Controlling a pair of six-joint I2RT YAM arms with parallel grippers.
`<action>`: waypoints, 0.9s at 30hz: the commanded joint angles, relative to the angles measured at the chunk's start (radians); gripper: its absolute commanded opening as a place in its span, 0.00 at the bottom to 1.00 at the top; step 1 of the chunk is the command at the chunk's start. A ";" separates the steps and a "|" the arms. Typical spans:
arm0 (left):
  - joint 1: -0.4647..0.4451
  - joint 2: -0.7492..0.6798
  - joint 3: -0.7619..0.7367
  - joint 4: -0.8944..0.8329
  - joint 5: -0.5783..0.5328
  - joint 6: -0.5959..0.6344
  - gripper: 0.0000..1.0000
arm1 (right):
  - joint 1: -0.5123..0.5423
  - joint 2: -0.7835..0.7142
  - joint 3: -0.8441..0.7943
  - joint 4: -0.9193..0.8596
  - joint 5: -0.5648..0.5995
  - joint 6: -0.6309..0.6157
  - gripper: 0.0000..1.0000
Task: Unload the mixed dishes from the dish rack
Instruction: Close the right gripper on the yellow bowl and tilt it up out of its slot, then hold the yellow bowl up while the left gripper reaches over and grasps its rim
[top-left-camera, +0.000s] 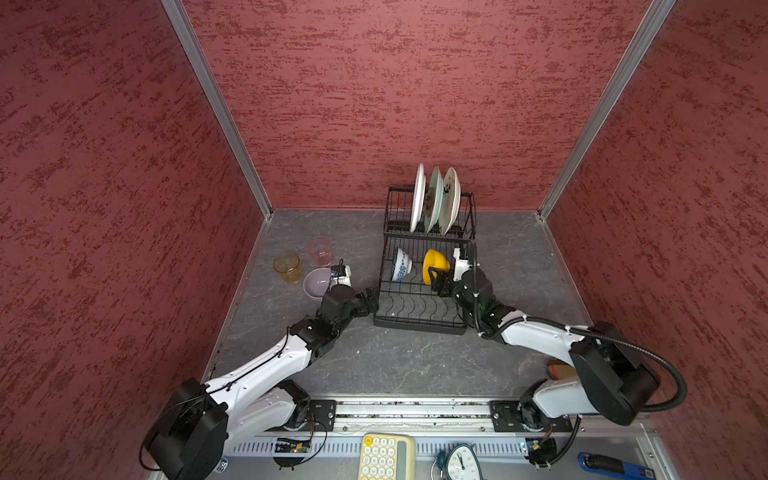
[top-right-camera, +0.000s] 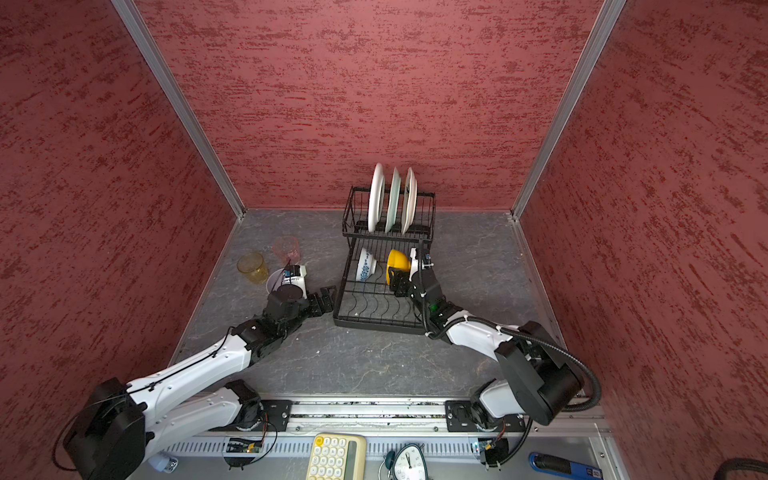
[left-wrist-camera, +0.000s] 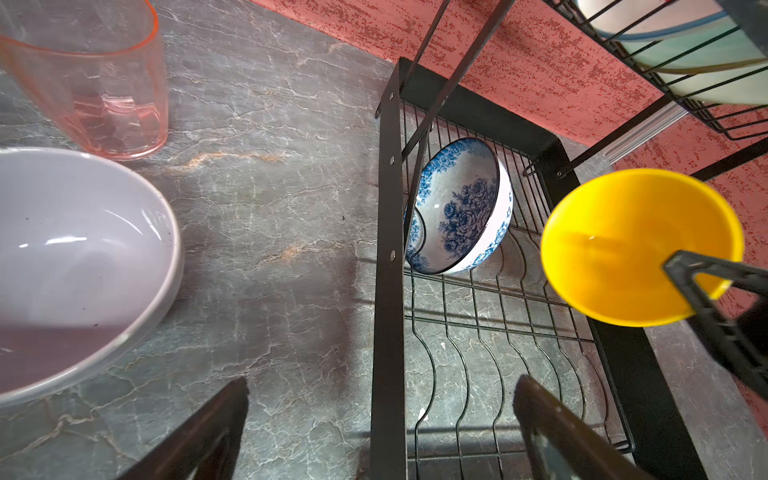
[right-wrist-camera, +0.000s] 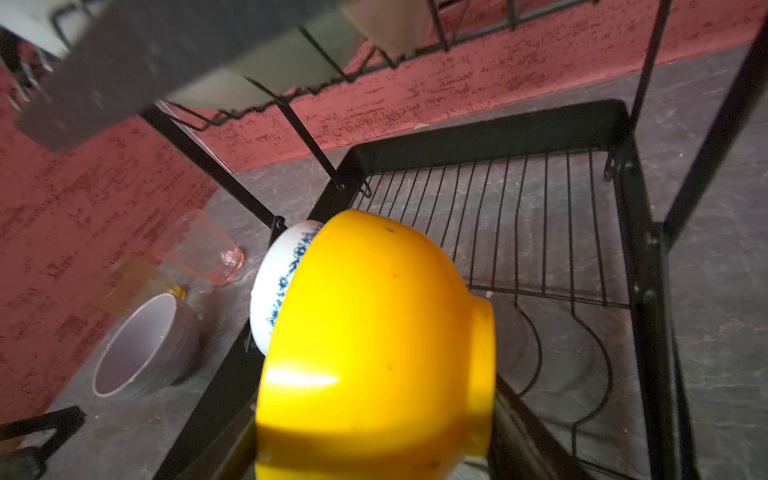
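Observation:
The black wire dish rack (top-left-camera: 415, 328) stands at the back middle. Three plates stand upright in its upper basket: cream (top-left-camera: 417, 197), pale green (top-left-camera: 434, 199) and watermelon-print (top-left-camera: 451, 199). A blue-white bowl (top-left-camera: 401, 264) leans on its side on the lower tray. My right gripper (top-left-camera: 438, 278) is shut on the yellow bowl (right-wrist-camera: 374, 332), which lies on its side over the tray, one finger across its mouth and one at its foot. My left gripper (left-wrist-camera: 382, 386) stands open and holds nothing, by the rack's left rail. The lavender bowl (top-left-camera: 316, 282), amber tumbler (top-left-camera: 286, 268) and pink tumbler (top-left-camera: 321, 250) sit on the table, left of the rack.
Red textured walls close in the grey marbled table (top-left-camera: 395, 365) on three sides. On the front ledge lie a yellow keypad (top-left-camera: 386, 457), a small clock (top-left-camera: 461, 461) and a blue tool (top-left-camera: 611, 465).

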 joint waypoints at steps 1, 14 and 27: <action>-0.004 -0.008 0.012 0.007 -0.002 0.027 1.00 | 0.006 -0.046 -0.018 0.044 -0.049 0.048 0.65; -0.017 -0.016 0.032 0.001 0.041 0.013 0.99 | 0.006 -0.135 -0.077 0.043 -0.088 0.080 0.65; -0.037 0.071 0.134 -0.038 0.187 -0.094 0.99 | 0.008 -0.212 -0.131 0.076 -0.197 0.146 0.64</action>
